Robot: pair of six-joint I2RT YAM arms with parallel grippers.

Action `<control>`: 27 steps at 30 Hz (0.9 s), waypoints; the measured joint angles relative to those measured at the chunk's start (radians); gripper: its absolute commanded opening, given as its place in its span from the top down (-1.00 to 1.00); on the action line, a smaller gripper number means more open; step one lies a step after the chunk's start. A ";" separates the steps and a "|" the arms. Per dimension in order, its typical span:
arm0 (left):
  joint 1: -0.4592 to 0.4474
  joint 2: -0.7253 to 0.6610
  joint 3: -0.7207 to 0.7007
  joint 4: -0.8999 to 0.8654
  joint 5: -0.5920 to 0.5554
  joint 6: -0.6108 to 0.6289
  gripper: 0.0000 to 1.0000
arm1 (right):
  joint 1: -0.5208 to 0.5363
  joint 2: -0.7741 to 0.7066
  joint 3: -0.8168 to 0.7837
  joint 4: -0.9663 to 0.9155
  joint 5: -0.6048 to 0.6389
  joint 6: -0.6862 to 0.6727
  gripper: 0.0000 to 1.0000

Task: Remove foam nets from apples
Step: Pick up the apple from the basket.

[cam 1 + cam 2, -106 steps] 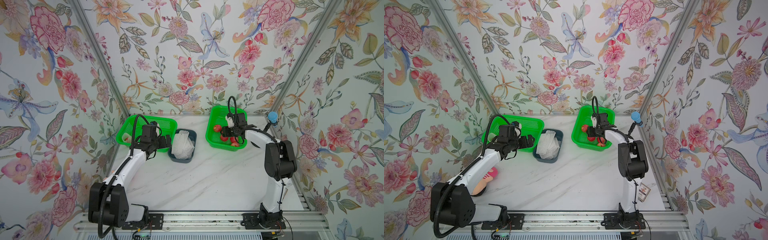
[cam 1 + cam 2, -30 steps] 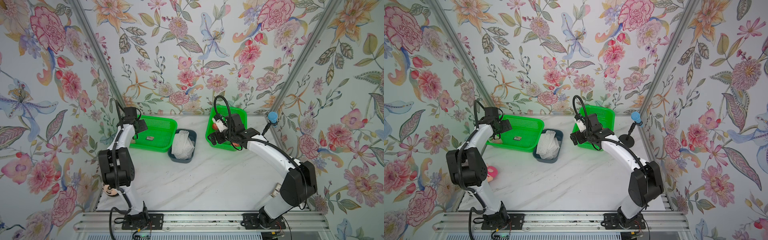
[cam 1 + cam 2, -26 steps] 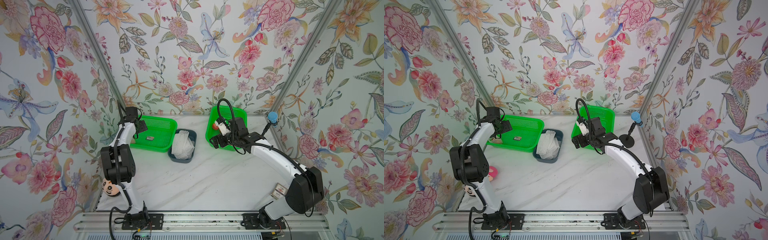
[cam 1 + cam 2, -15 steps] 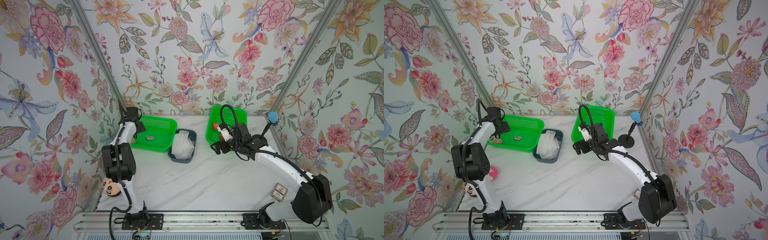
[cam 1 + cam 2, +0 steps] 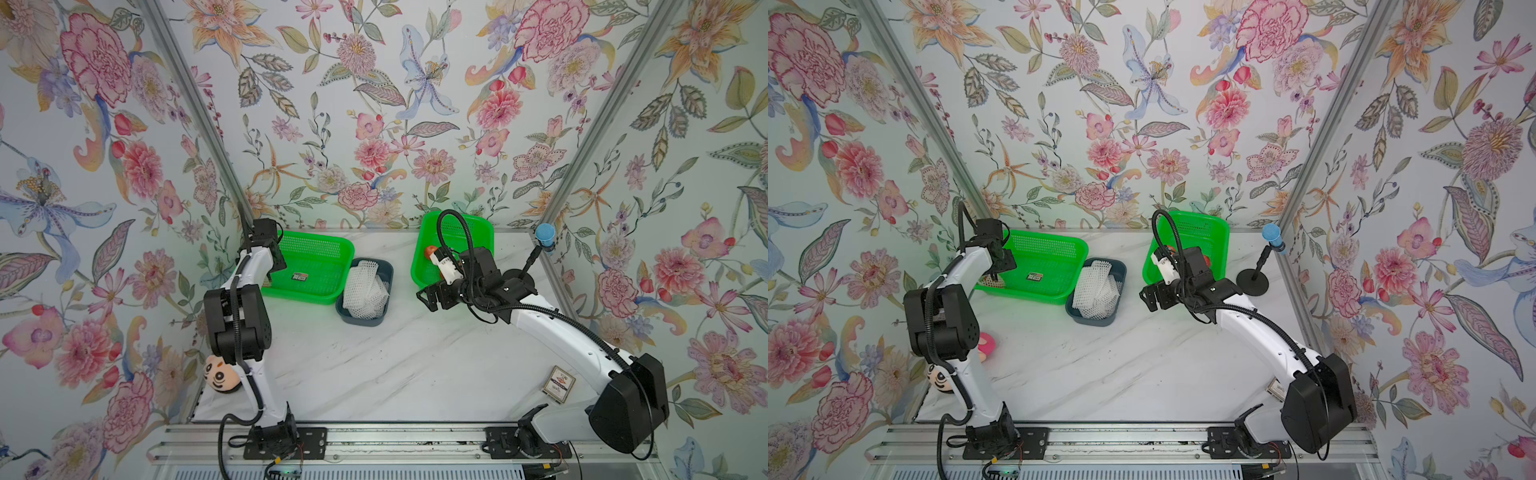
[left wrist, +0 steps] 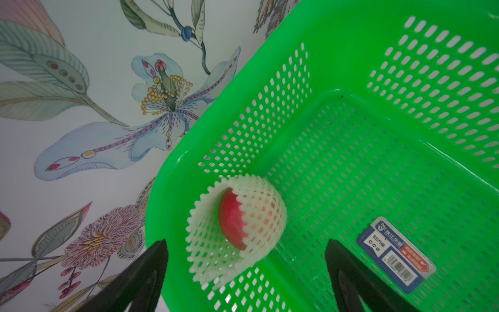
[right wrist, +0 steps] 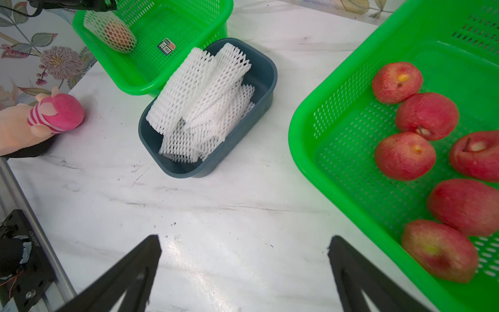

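Now your right gripper (image 7: 244, 239), pulled out of apple basket (image 7: 337, 129), hangs over bare table (image 7: 243, 202), jaws wide, empty. Six bare apples (image 7: 405, 155) lie in that basket; shed nets (image 7: 199, 102) fill blue bin (image 7: 266, 73). Your left gripper (image 6: 245, 243) has swung to corner of other basket (image 6: 378, 167), jaws spread, holding nothing, above last netted apple (image 6: 232, 218). One net (image 6: 259, 208) left to strip.

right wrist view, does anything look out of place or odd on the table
Nothing spilled or damaged. One stray: a pink striped plush toy lying on the marble table near the green basket holding the netted apple, unrelated to the job.
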 measured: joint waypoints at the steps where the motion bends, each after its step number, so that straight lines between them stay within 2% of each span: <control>1: 0.001 0.002 0.000 0.002 -0.002 0.002 -0.91 | 0.004 0.000 0.003 -0.005 0.000 0.002 -0.99; 4: 0.006 0.013 0.000 0.012 0.003 0.009 -0.98 | 0.014 0.002 0.014 -0.012 0.001 0.002 -0.99; 16: 0.069 0.073 -0.006 0.047 0.119 0.017 -0.98 | 0.044 0.059 0.077 -0.048 0.027 0.001 -0.99; 22: 0.073 0.104 0.000 0.075 0.201 0.029 -0.83 | 0.055 0.074 0.080 -0.049 0.042 0.001 -0.99; 27: 0.073 0.148 0.011 0.084 0.237 0.035 -0.82 | 0.059 0.082 0.089 -0.050 0.050 0.001 -0.99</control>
